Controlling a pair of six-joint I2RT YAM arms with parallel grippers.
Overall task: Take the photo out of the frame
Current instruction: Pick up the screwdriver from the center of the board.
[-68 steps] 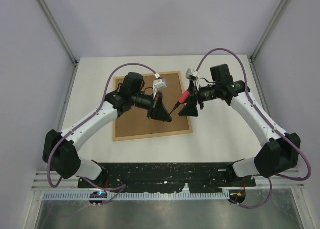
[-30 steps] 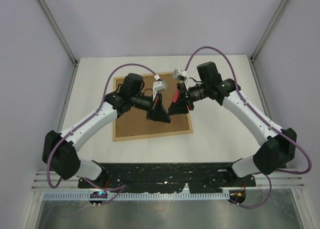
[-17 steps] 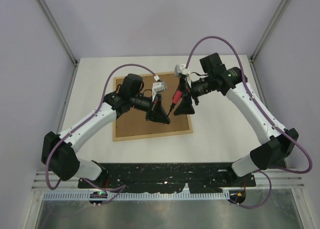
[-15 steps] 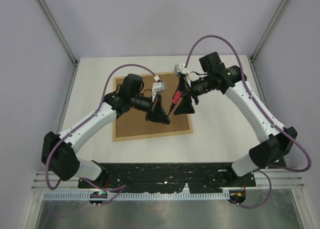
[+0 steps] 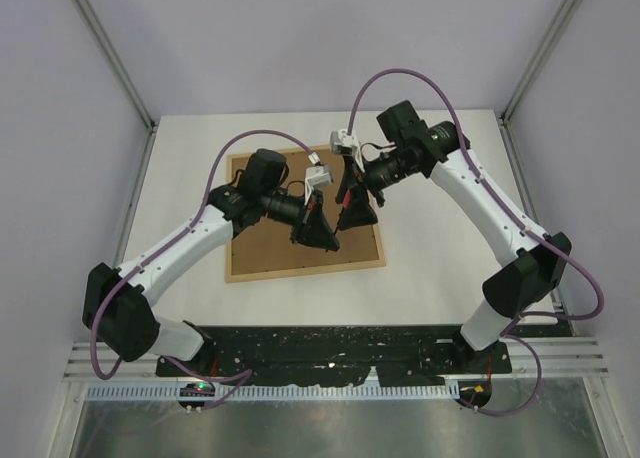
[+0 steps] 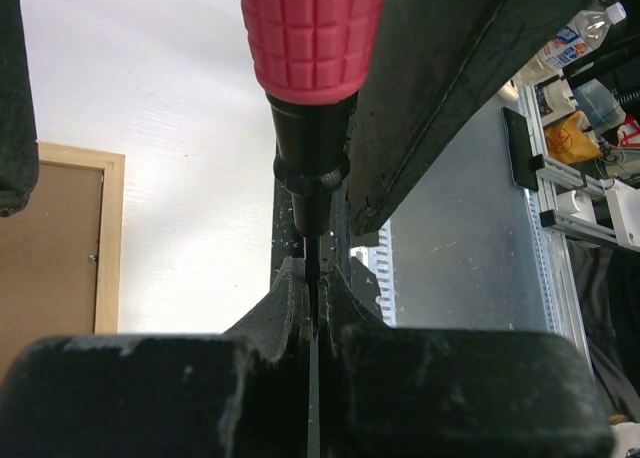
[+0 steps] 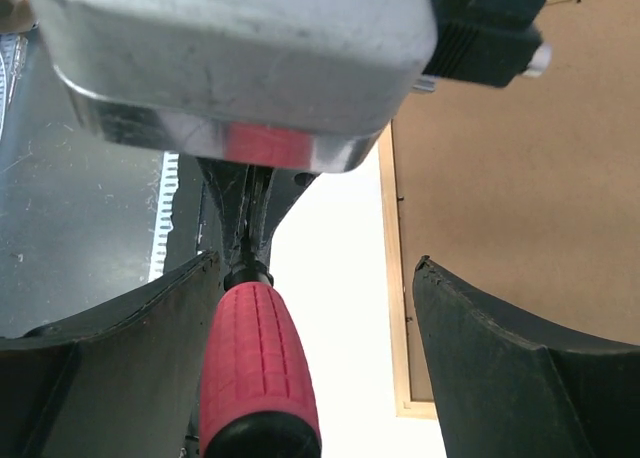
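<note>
Left hand [image 6: 312, 303] clamped on screwdriver [image 7: 258, 368] shaft, right hand [image 7: 315, 278] spread apart around its red handle, over the frame [image 5: 262, 246]

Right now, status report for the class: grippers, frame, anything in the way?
Left gripper shut on screwdriver shaft. Right gripper open around its handle. Frame lies back-up, photo unseen. Only the grippers overhang it.

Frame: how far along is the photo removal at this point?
Done: nothing visible; the frame lies back-up and closed, no photo showing. In hand: the left tool pinches the screwdriver shaft, the right tool open around its red handle. Left: opening the back and lifting the photo out.
</note>
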